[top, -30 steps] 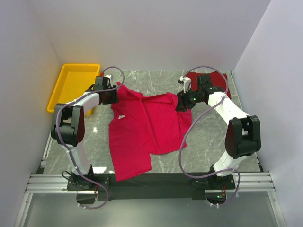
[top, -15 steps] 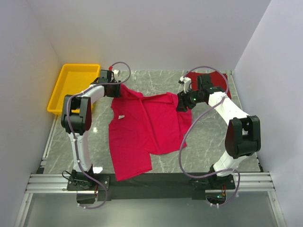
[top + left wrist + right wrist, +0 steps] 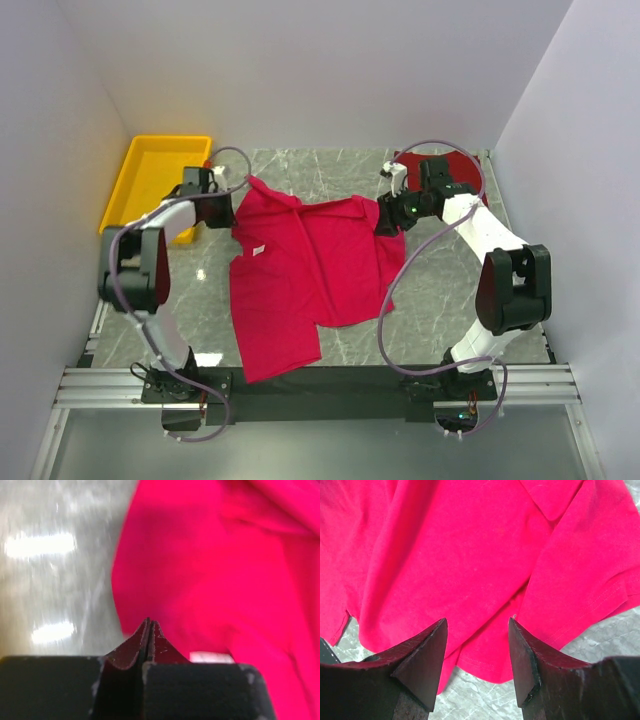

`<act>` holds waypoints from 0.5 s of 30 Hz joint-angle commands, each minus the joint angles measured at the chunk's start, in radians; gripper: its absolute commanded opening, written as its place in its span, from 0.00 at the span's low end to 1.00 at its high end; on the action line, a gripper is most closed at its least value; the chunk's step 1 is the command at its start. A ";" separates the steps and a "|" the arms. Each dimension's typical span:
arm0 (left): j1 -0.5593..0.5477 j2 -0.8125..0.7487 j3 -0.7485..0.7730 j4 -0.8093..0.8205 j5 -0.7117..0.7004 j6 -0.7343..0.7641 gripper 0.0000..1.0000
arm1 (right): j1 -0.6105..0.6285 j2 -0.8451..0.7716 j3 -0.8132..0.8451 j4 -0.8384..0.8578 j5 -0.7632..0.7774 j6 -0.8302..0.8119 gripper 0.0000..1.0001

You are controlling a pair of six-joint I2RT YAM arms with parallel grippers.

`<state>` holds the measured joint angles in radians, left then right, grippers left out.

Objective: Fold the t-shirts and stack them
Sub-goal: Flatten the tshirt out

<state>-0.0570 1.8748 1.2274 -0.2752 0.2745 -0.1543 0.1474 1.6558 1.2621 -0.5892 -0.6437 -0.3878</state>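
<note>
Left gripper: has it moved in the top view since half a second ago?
Yes. The left gripper has shifted left, toward the yellow tray.

Both arms stretch forward from their bases: left jaws shut, right jaws parted.

The white-and-black left arm (image 3: pixel 135 270) rises from its base, bends at a dark elbow far out on the left, and sends its white forearm forward and inward. Its black two-finger left gripper (image 3: pixel 222 203) points toward the middle. In the wrist view the left gripper (image 3: pixel 148 625) has both fingers pressed flat together into one thin point.
The white-and-black right arm (image 3: pixel 485 228) folds at a dark elbow far to the right, its forearm angling forward and leftward. Its black two-finger right gripper (image 3: pixel 388 215) points left and downward. In its wrist view the right gripper (image 3: pixel 477 625) shows two wedge-shaped fingers (image 3: pixel 422 665) standing well apart.
</note>
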 commanded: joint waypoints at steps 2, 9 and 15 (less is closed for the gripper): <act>0.013 -0.207 -0.139 0.059 0.103 -0.086 0.01 | -0.009 -0.024 0.011 0.026 0.035 -0.016 0.59; 0.013 -0.272 -0.195 0.047 0.107 -0.126 0.11 | -0.008 0.122 0.146 0.016 0.160 0.055 0.64; 0.000 -0.367 -0.316 0.091 0.170 -0.229 0.41 | -0.008 0.151 0.122 -0.009 0.222 0.095 0.68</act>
<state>-0.0444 1.5818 0.9604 -0.2211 0.3870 -0.3157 0.1459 1.8164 1.3849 -0.5842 -0.4671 -0.3210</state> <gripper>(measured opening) 0.398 0.678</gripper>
